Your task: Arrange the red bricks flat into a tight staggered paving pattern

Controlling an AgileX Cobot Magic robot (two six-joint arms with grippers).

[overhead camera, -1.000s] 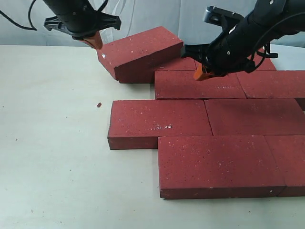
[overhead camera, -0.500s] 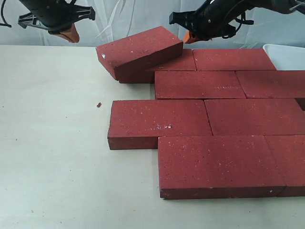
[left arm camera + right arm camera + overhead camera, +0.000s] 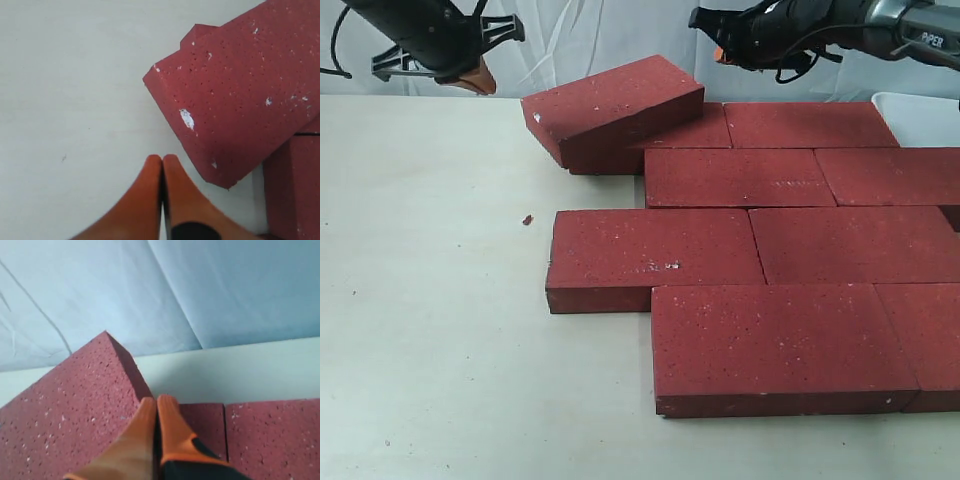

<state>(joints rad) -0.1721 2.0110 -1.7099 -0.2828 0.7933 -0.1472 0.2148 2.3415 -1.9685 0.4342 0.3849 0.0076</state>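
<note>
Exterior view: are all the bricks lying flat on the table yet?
No, the back-left brick sits askew on top of the flat brick beneath it.

Left hand [image 3: 162, 162] and right hand [image 3: 156, 404] are black, orange-tipped, with black cables [image 3: 340, 45].

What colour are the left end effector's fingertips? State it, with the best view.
Orange fingertips, pressed together; clearest in the left wrist view.

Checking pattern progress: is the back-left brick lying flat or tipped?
Flat. The back-left brick lies askew on top of a flat brick, both ends above the table.
</note>
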